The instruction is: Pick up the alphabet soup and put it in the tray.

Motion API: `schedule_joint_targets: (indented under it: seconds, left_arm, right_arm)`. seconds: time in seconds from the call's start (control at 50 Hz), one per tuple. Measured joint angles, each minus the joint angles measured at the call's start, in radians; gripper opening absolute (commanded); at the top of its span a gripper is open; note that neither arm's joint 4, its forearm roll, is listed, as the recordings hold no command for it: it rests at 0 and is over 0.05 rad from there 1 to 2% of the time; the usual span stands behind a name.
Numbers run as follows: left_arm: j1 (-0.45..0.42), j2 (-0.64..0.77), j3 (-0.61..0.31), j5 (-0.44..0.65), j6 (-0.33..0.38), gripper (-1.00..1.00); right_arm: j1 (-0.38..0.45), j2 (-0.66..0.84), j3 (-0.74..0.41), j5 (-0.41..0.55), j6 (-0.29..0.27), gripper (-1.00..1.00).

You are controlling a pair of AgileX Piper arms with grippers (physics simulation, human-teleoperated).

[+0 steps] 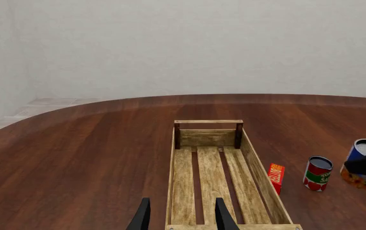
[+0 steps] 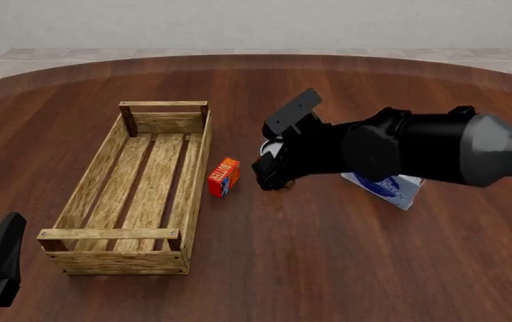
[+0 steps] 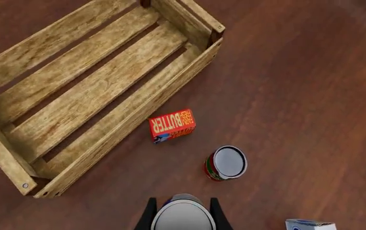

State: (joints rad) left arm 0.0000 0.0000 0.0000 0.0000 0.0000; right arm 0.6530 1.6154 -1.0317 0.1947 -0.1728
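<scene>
Right wrist view, alphabet soup [image 3: 184, 218], silver-grey top

So on the desk [image 2: 345, 268] I count two cans: one blue alphabet soup [image 3: 184, 215] and one red-and-green can [image 3: 225, 163]. One wooden tray [image 2: 86, 188], one small butter box [image 2: 223, 177], one white-blue flat box [image 2: 390, 188]. Two arms, so two claws.

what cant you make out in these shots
- Front view: soup can and red-green can hidden behind the right arm.
- Right wrist view: soup can cut by the edge; contact with right gripper unclear.
- Left wrist view: soup can partly covered by that gripper.
</scene>
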Motion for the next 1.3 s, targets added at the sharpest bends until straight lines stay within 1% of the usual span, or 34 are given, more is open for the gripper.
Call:
schedule_joint_targets:
  seconds: [0.38,0.64,1.3]
  left_arm:
    - [0.0,0.0,0.0,0.0,0.0,1.0]
    - [0.0,0.0,0.0,0.0,0.0,1.0]
    - [0.0,0.0,0.0,0.0,0.0,1.0]
  right_arm:
    - [0.052,0.091,-0.189,0.067,-0.015,-1.0]
    - [0.075,0.144,-0.294,0.099,-0.03,-1.0]
    - [0.171,0.262,-0.487,0.138,-0.033,-1.0]
